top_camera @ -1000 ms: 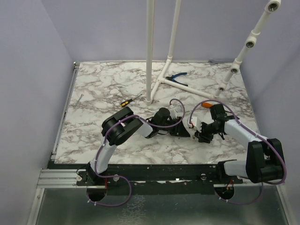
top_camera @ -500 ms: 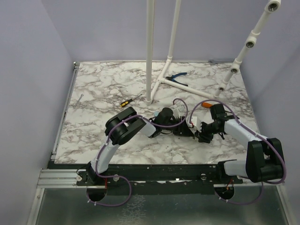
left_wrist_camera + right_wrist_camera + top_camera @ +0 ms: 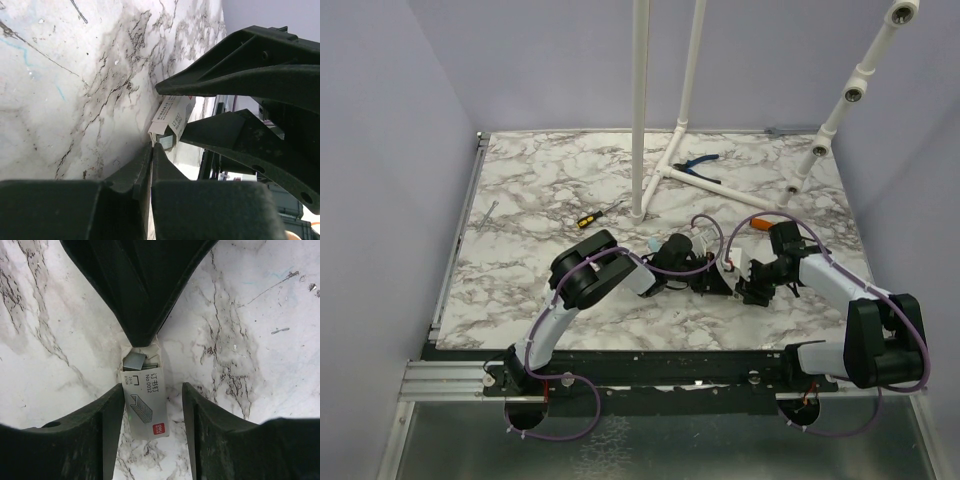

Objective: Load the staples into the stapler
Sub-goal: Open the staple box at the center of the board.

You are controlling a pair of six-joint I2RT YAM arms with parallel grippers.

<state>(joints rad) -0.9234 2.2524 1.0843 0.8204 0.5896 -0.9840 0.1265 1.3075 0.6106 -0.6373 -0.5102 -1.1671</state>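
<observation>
while right tool (image 3: 152, 392) spread around box (image 3: 147, 412), left tool (image 3: 142, 337) pressed together at staples (image 3: 135, 360) inside.

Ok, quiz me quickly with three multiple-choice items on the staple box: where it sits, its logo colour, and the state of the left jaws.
1. Where is the staple box? A) between the right jaws B) far left corner C) off the table
2. Its logo colour? A) green B) red C) blue
3. The left jaws are? A) wide open B) shut C) out of view

1 A: the right wrist view shows a finger either side.
2 B: red logo near its end.
3 B: the left wrist view shows the fingers pressed together.
</observation>
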